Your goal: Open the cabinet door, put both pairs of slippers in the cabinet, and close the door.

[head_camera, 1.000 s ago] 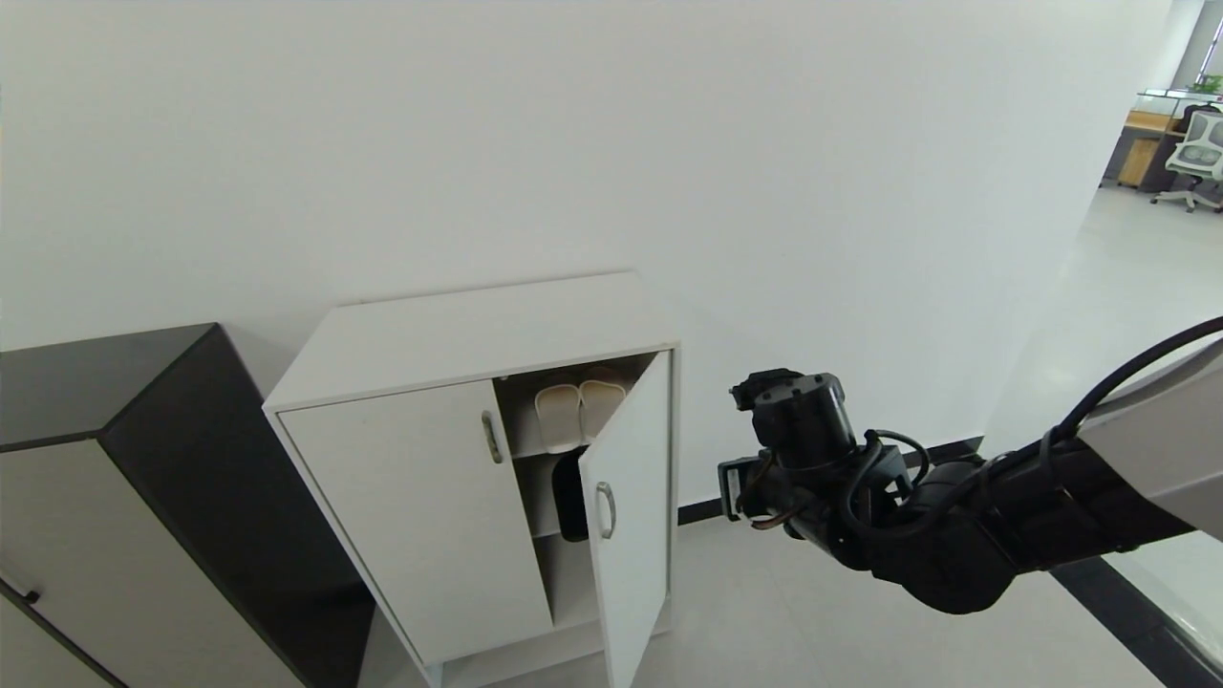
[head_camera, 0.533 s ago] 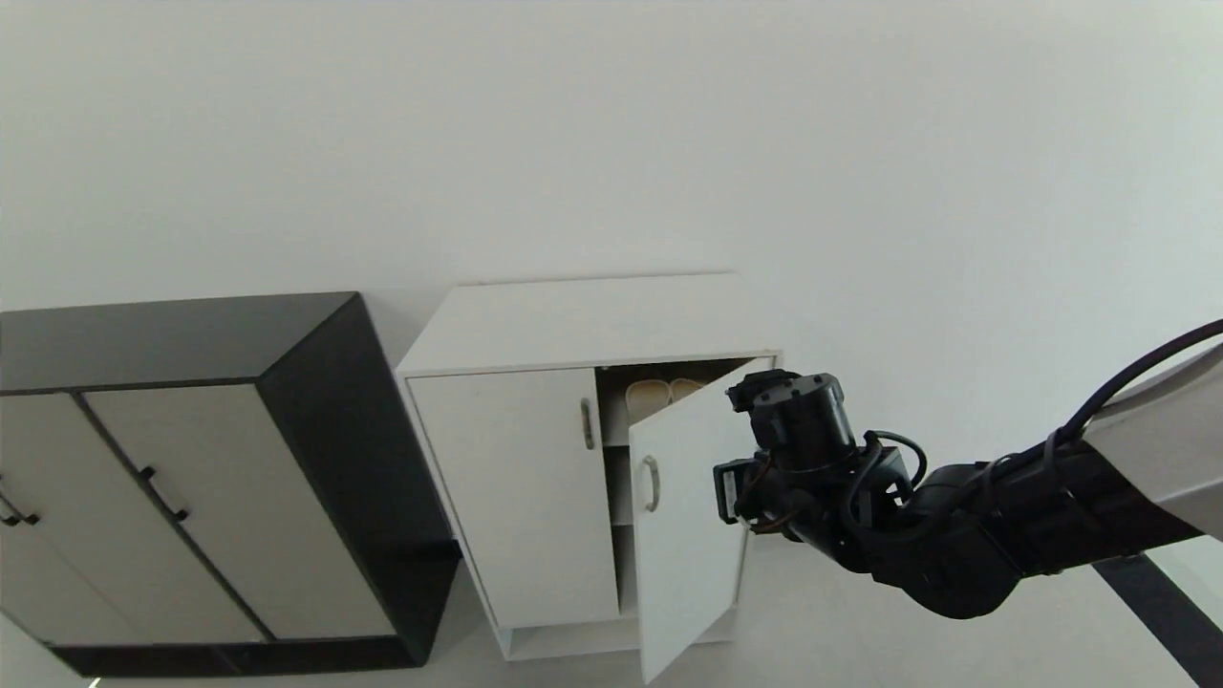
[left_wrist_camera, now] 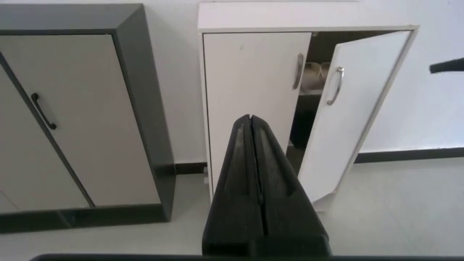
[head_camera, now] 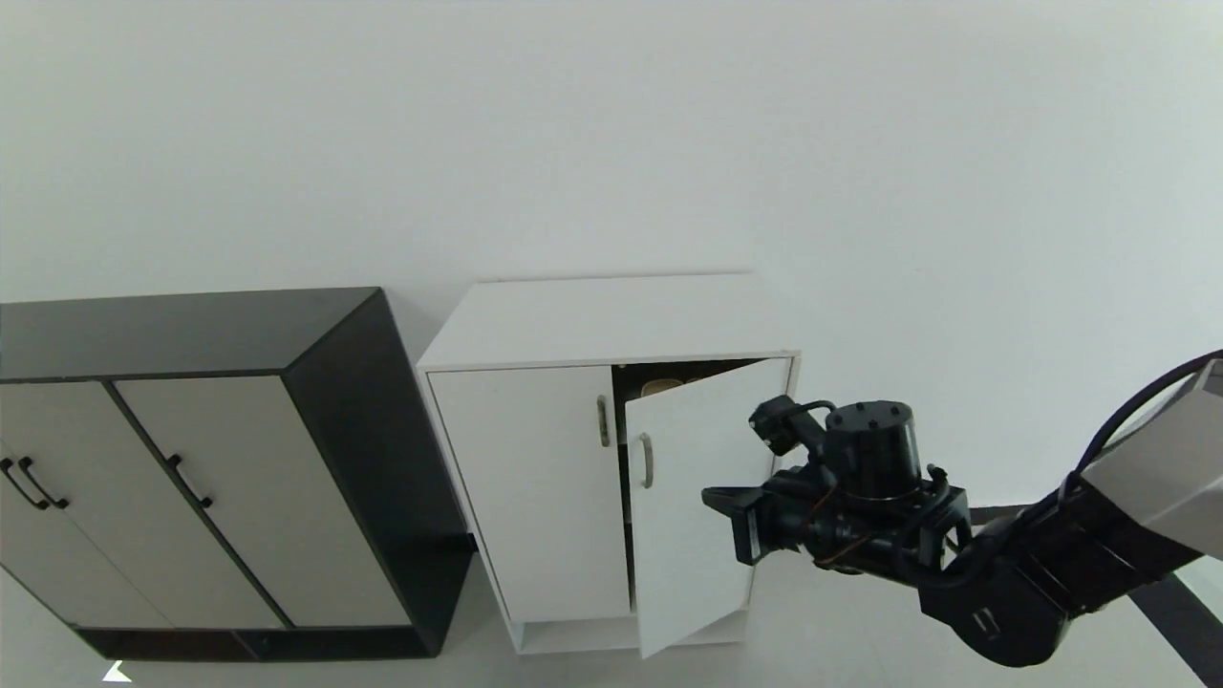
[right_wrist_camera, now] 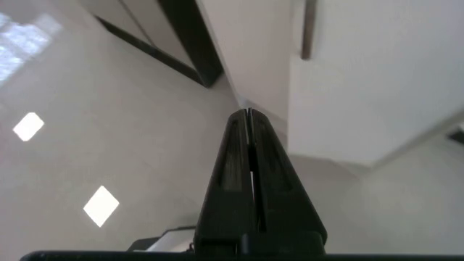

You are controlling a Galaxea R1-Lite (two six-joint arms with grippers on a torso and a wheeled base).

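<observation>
Against the white wall, at the middle of the head view: white cabinet, two doors, standing on the pale floor. Left door: shut, with the left-door handle at its 3 o'clock edge. Right door: ajar, hinged at its 3 o'clock side, its free edge with the right-door handle swung outward, leaving a narrow gap between the two doors. Contents seen through the gap: one pale pair of slippers, side by side on the upper shelf; beneath it a dark shape, too shadowed to identify. At 9 o'clock of the white cabinet, just beside it: black cabinet with three grey doors in view, all shut, contents hidden. Right claw: at 4 o'clock of the head view's middle, in front of the right door's outer face, toward the hinge side; fingers pressed together, gripping nothing; whether it touches the door cannot be told. Left claw: fingers pressed together, empty, pointing toward the white cabinet and well apart from it.
</observation>
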